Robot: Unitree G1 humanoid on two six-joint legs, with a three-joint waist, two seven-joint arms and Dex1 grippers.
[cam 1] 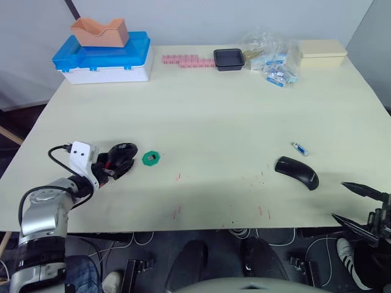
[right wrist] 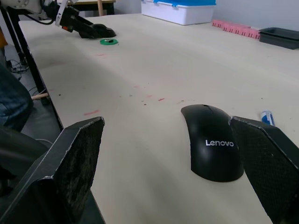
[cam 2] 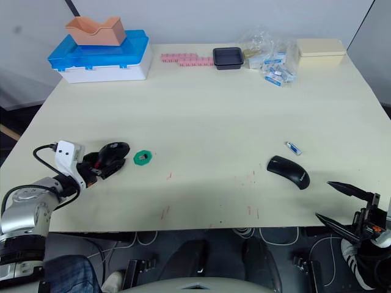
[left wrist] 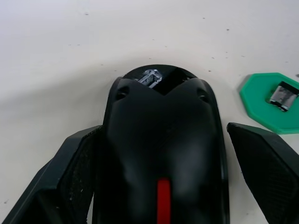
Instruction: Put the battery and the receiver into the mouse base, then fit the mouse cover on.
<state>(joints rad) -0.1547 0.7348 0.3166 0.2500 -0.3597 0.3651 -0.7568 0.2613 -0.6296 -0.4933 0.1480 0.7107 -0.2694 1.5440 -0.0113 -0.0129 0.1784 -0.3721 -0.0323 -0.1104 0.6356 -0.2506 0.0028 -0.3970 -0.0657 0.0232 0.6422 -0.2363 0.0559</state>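
Head views, surface: pale wooden table point(cam 1: 208, 110), faint red marks at lower centre; white wall behind.
Head views, far edge: blue-lidded box point(cam 1: 104, 58) upper left; black tray point(cam 1: 229, 59) and packets point(cam 1: 272, 61) upper centre-right.
Head views, left gripper point(cam 1: 116, 163): lower left, fingers spread around the mouse base point(cam 1: 122, 152); green disc point(cam 1: 151, 159) just beside.
Head views, right: mouse cover point(cam 1: 297, 171) lower right; battery point(cam 1: 299, 148) near it.
Left wrist view: mouse base point(left wrist: 161, 154) between the fingers, not clamped.
Right wrist view: right gripper point(right wrist: 177, 172) open; Lenovo-marked mouse cover point(right wrist: 212, 140) ahead.
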